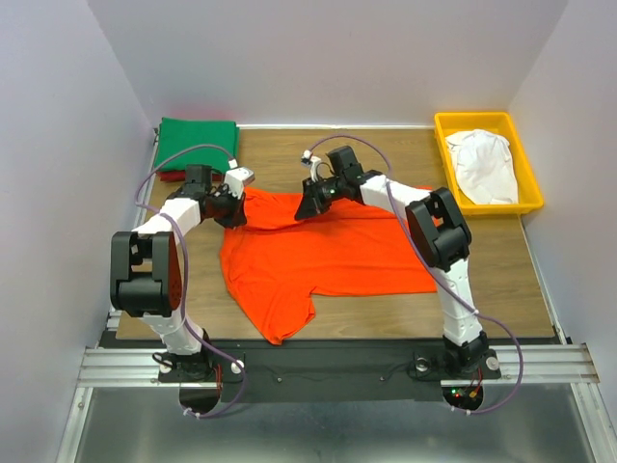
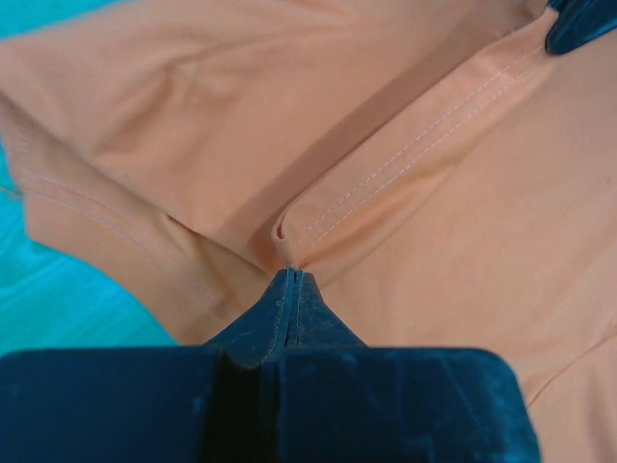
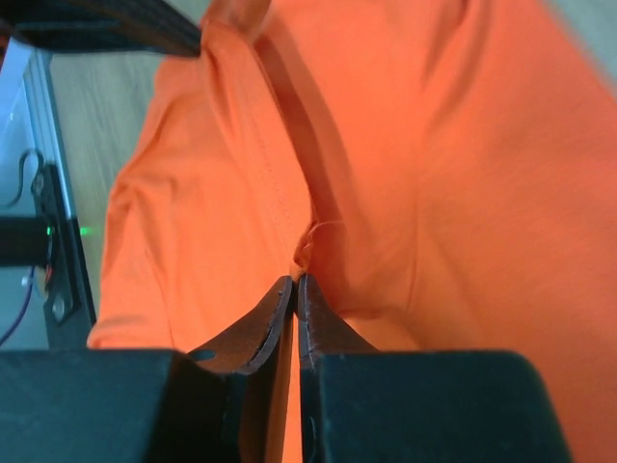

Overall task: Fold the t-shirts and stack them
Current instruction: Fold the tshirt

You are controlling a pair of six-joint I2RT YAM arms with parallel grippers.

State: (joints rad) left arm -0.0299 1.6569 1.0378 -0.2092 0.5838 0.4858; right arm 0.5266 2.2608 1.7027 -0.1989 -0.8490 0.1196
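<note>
A bright orange short-sleeved cloth t-shirt (image 1: 333, 256) lies spread across the middle of the wooden worktop (image 1: 501, 280). One sleeve points toward 7 o'clock, near the front edge. The far edge of the shirt, along 12 o'clock, is bunched and lifted slightly where both hands meet it.

The left hand (image 1: 234, 216) is at the shirt's 11 o'clock corner. Its wrist view shows the two fingertips pressed together, clenched on a folded, stitched hem of the orange cloth. The right hand (image 1: 308, 209) is at about 12 o'clock on the same far edge. Its fingertips are likewise pinched on a small pleat of the hem, with only a thin slit between them. The two hands are near each other along that edge, and each wrist view catches the other's dark tip in a corner.

At the worktop's 10 o'clock corner a folded green cloth t-shirt (image 1: 198, 143) rests on a dark red cloth t-shirt (image 1: 171, 176), of which only a strip shows. At 2 o'clock a yellow plastic tray (image 1: 445, 145) holds a crumpled white cloth t-shirt (image 1: 482, 164).
</note>
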